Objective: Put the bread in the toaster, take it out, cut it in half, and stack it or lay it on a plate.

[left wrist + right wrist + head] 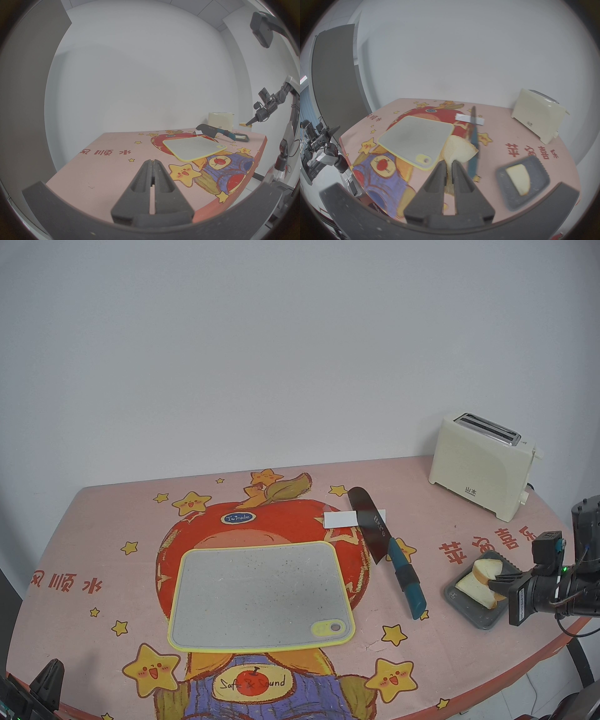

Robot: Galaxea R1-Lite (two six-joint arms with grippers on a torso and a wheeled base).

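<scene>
My right gripper (451, 165) is shut on a slice of bread (457, 150), held roughly flat. In the head view this gripper (500, 580) hovers with the slice (486, 570) just above a dark grey tray (465, 609) at the table's right front edge. A second slice (518, 178) lies flat in that tray (537, 187). The cream toaster (482, 464) stands at the back right, its slots empty. My left gripper (152, 165) is shut on nothing, low at the table's front left corner (50, 680).
A grey cutting board (259, 595) with a yellow rim lies mid-table. A knife (387, 549) with a dark blade and a blue handle lies between board and tray, its blade over a white card (340, 519). The table's edge curves close in front of the tray.
</scene>
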